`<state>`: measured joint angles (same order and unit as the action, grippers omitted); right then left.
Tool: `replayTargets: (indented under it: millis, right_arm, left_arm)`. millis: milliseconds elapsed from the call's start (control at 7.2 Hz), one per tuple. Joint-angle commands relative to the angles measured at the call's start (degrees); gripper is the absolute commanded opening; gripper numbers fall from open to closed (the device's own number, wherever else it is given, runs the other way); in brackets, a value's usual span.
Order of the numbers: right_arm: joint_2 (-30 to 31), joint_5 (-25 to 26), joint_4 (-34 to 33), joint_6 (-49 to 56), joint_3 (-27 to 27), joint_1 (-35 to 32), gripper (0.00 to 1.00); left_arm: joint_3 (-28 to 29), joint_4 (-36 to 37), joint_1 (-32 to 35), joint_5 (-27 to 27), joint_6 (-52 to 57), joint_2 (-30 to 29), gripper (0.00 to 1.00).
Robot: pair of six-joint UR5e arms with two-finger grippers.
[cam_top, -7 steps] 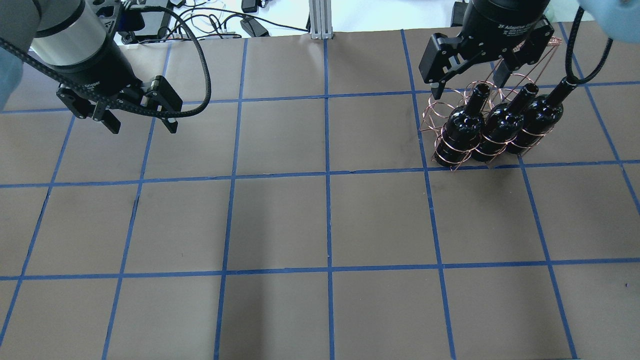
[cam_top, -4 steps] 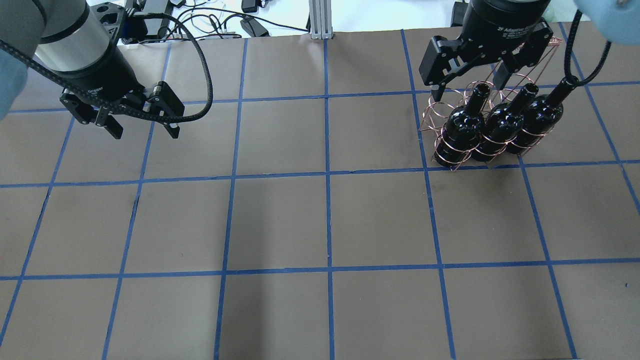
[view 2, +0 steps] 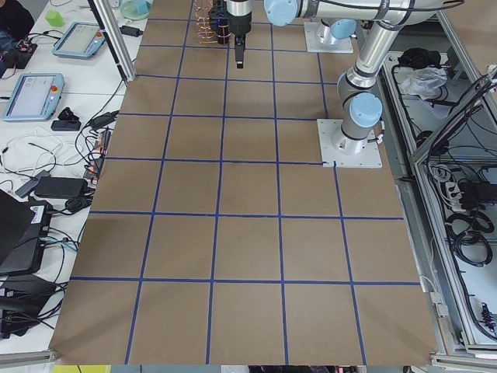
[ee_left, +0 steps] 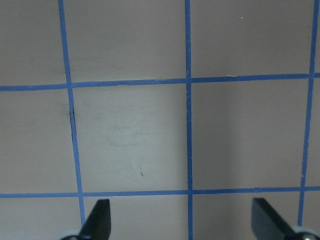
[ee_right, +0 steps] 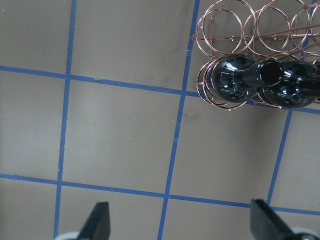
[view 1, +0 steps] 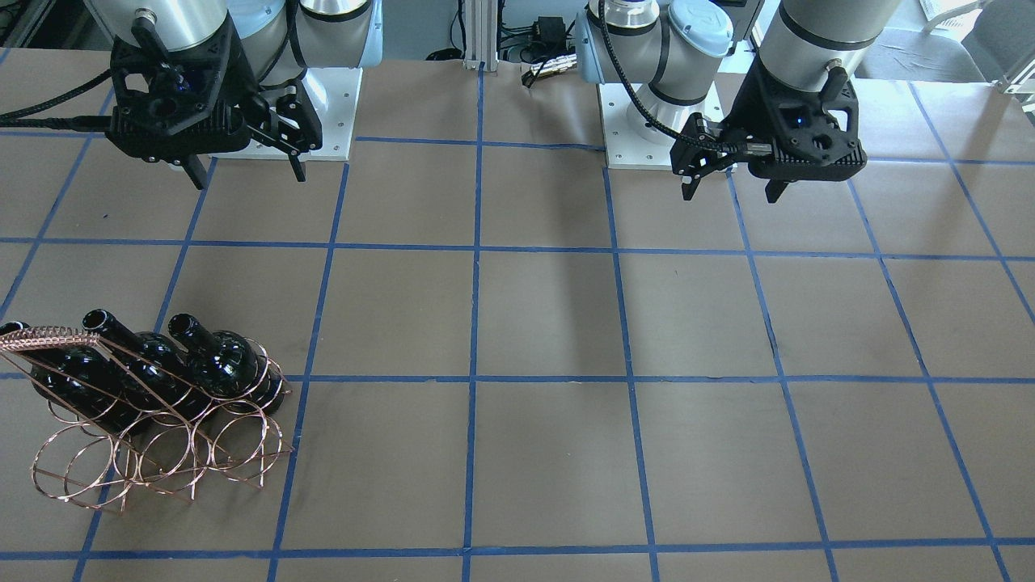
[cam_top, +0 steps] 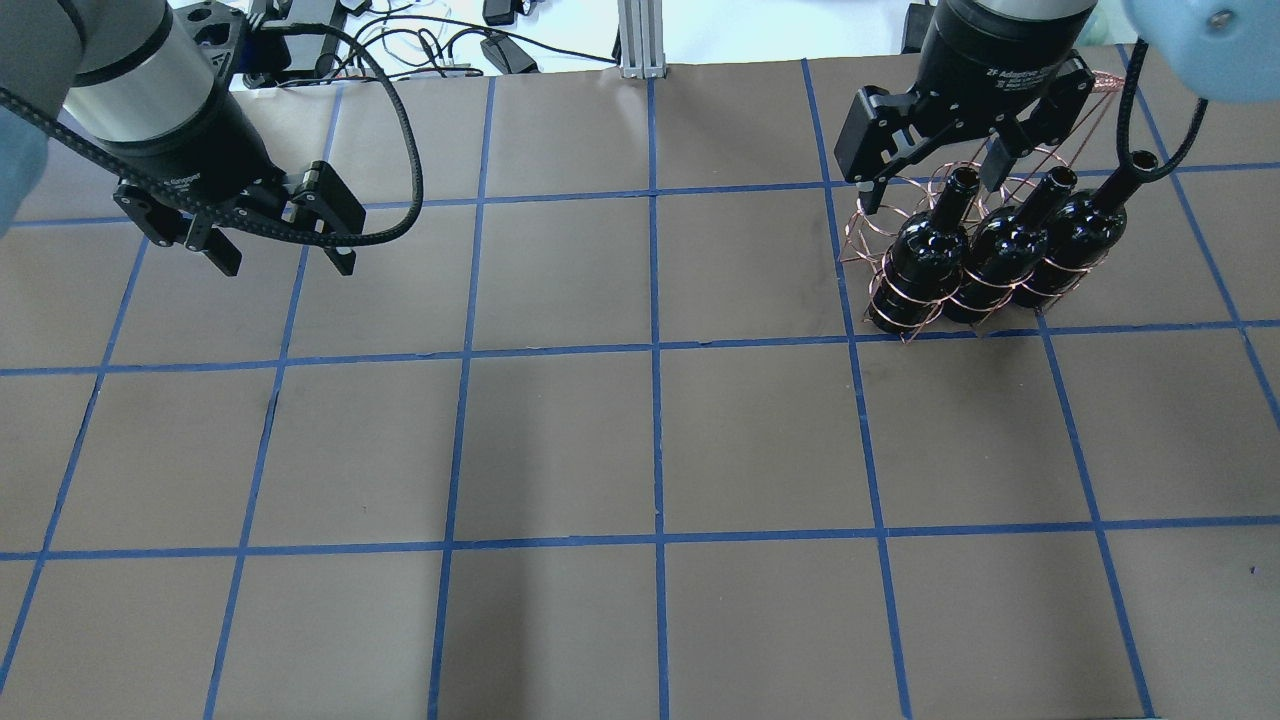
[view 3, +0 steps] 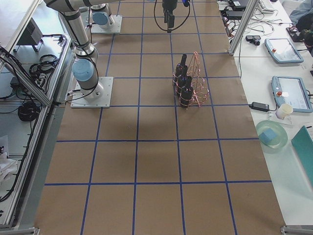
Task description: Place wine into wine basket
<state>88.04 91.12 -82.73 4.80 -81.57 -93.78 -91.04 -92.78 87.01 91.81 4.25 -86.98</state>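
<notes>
Three glossy black wine bottles point(cam_top: 915, 265) point(cam_top: 1000, 255) point(cam_top: 1075, 240) stand close to upright, side by side in the ring loops of the copper wire wine basket point(cam_top: 870, 235), at the table's far right. They also show in the front-facing view point(view 1: 218, 364) inside the basket point(view 1: 162, 461). My right gripper point(cam_top: 930, 190) is open and empty, raised above and beside the basket. In the right wrist view the bottles point(ee_right: 235, 77) and the basket point(ee_right: 240, 25) lie at the top right, clear of the gripper point(ee_right: 181, 222). My left gripper point(cam_top: 280, 255) is open and empty over bare table at the far left point(ee_left: 182, 222).
The table point(cam_top: 650, 450) is brown paper with a blue tape grid. Cables point(cam_top: 420, 45) and an aluminium post point(cam_top: 640, 40) lie beyond its far edge. Both robot bases point(view 1: 323, 105) point(view 1: 647, 129) stand at the table's robot side.
The right gripper has shifted slightly above the basket and stays open. The left gripper has moved only a little. The bottles and the basket have not moved.
</notes>
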Motion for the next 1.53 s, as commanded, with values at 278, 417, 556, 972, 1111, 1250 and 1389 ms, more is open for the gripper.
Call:
replayTargets:
  millis: [278,417,556,972,1111,1250,1389]
  right_arm:
    - [0.0,0.0,-0.2,0.2,-0.2,0.0,1.0]
    - [0.0,0.0,-0.4,0.2,-0.2,0.1,1.0]
    - [0.1,0.1,-1.4,0.3,-0.2,0.1,1.0]
    - [0.0,0.1,-1.5,0.4,-0.2,0.1,1.0]
    - [0.1,0.0,-1.5,0.3,-0.2,0.1,1.0]
    - [0.1,0.1,-1.5,0.3,-0.2,0.1,1.0]
    - [0.0,0.0,-1.5,0.3,-0.2,0.1,1.0]
  left_arm:
    - [0.1,-0.2,-0.1,0.2,0.0,0.1,1.0]
    - [0.1,-0.2,-0.3,0.3,0.0,0.1,1.0]
    - [0.1,-0.2,-0.4,0.3,0.0,0.1,1.0]
    - [0.1,-0.2,-0.6,0.3,0.0,0.2,1.0]
    - [0.1,-0.3,-0.6,0.3,0.1,0.2,1.0]
    - [0.1,-0.2,-0.6,0.3,0.1,0.3,1.0]
    - [0.1,-0.2,-0.6,0.3,0.1,0.3,1.0]
